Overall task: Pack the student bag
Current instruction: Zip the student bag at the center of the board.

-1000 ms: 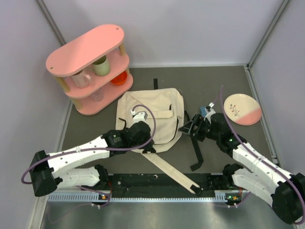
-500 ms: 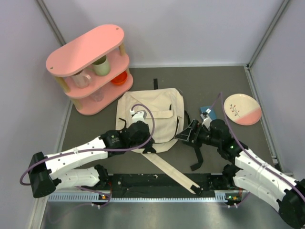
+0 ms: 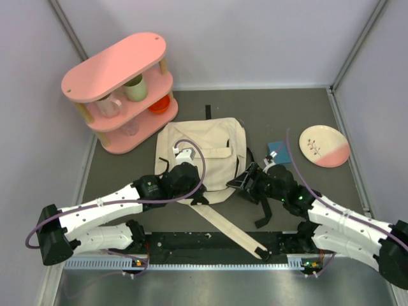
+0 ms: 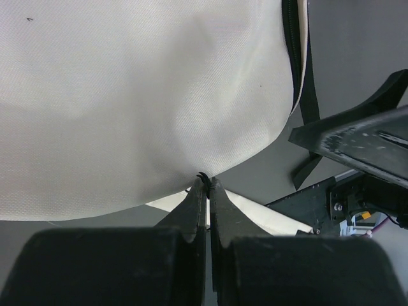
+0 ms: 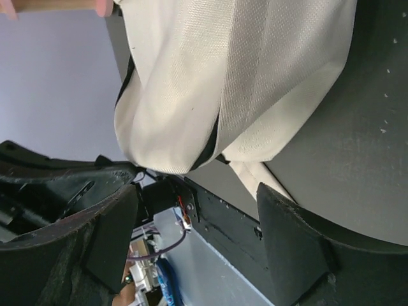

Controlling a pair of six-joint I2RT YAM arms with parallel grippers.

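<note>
Cream student bag (image 3: 210,137), near edge pinched in left jaws; right jaws agape.

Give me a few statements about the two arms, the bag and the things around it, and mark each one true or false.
1. The left gripper is shut on the near edge of the student bag. True.
2. The right gripper is clamped on the plate. False: it is open beside the bag's right side, and the plate lies apart from it.
3. A cup stands in the pink shelf. True.
4. The bag stands upright. False: it lies flat on the table.
5. The plate lies on the bag. False: it lies on the table, to the bag's right.
</note>
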